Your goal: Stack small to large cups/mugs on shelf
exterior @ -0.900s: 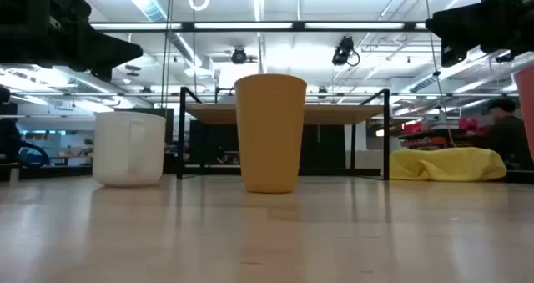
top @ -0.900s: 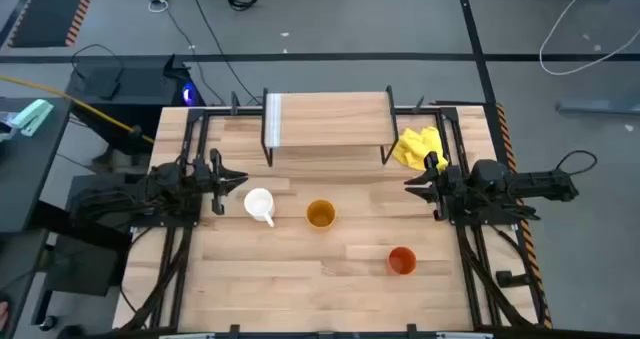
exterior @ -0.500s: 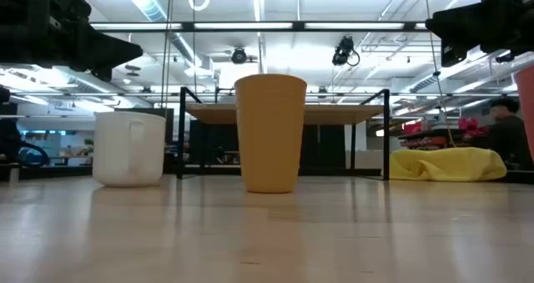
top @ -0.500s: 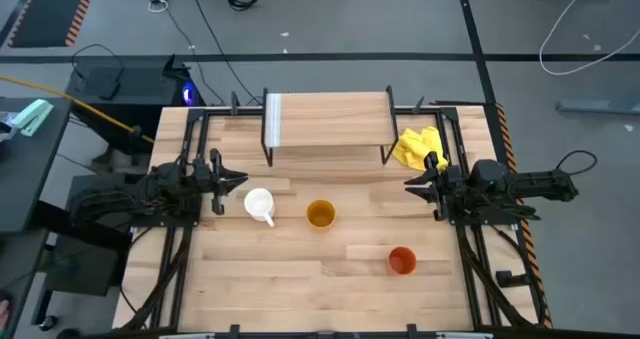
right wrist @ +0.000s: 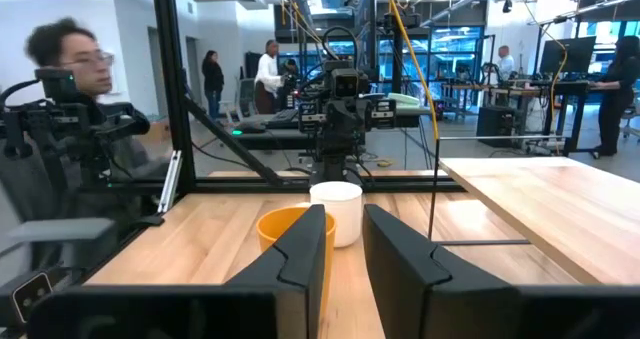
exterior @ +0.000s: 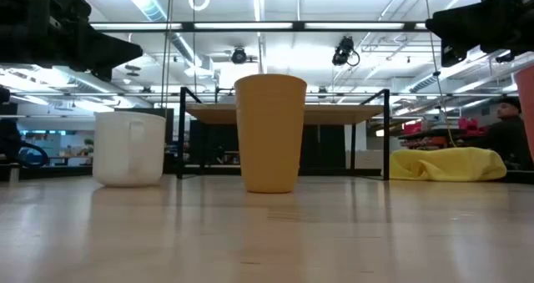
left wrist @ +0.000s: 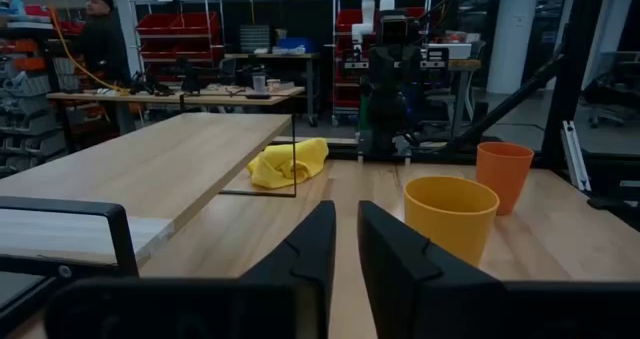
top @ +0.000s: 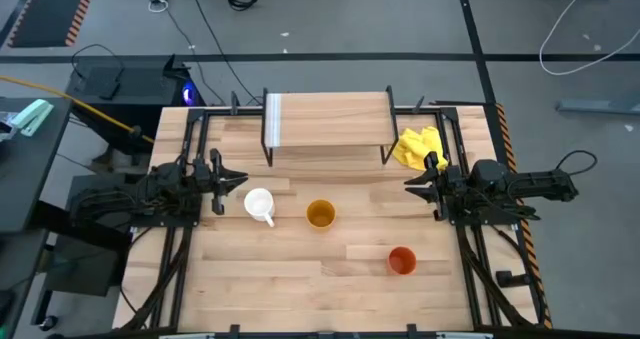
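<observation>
looking down from the high view, i see the low rectangular light-wood shelf on thin black legs (top: pixel 326 119) standing at the far middle of the big wooden table (top: pixel 260 289), with nothing on its board; the three cups sit on the tabletop in front of it; the white mug with a handle (top: pixel 259 204) is on the left, the yellow-orange cup (top: pixel 320 215) stands just to its right near the middle, and the orange-red cup (top: pixel 401 261) is further right and nearer the front edge, well apart from the other two; a crumpled yellow cloth (top: pixel 419 146) lies beside the shelf's right end; my left gripper (top: pixel 236 180) hangs over the table's left side, close to the white mug but not touching it; in its wrist view the two dark fingers (left wrist: pixel 311 254) stand a narrow gap apart with nothing between them; my right gripper (top: pixel 412 183) waits over the right side, near the cloth and away from every cup; its fingers (right wrist: pixel 305 249) too are slightly parted and pinch nothing; in the low view all cups stand upright; a person (right wrist: pixel 75 64) shows in the room beyond the table.
</observation>
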Robot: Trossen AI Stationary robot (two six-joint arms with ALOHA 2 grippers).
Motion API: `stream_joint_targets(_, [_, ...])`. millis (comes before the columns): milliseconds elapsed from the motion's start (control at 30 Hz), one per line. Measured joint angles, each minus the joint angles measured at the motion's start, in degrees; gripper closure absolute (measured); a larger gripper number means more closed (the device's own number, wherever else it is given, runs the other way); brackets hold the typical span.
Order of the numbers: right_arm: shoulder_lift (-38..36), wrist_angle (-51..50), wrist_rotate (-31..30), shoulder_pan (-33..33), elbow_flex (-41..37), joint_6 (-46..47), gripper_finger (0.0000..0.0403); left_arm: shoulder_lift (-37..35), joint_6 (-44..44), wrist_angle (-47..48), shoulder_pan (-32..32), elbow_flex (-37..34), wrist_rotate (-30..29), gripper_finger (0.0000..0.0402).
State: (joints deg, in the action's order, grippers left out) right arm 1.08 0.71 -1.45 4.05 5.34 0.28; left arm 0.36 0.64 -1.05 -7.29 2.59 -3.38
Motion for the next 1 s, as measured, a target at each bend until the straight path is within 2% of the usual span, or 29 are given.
stream_joint_targets(1000, [0.0,0.0,0.0,0.0,0.0,0.0,0.0323,0.0,0.0,0.0,0.0,0.0,0.0,0.0345])
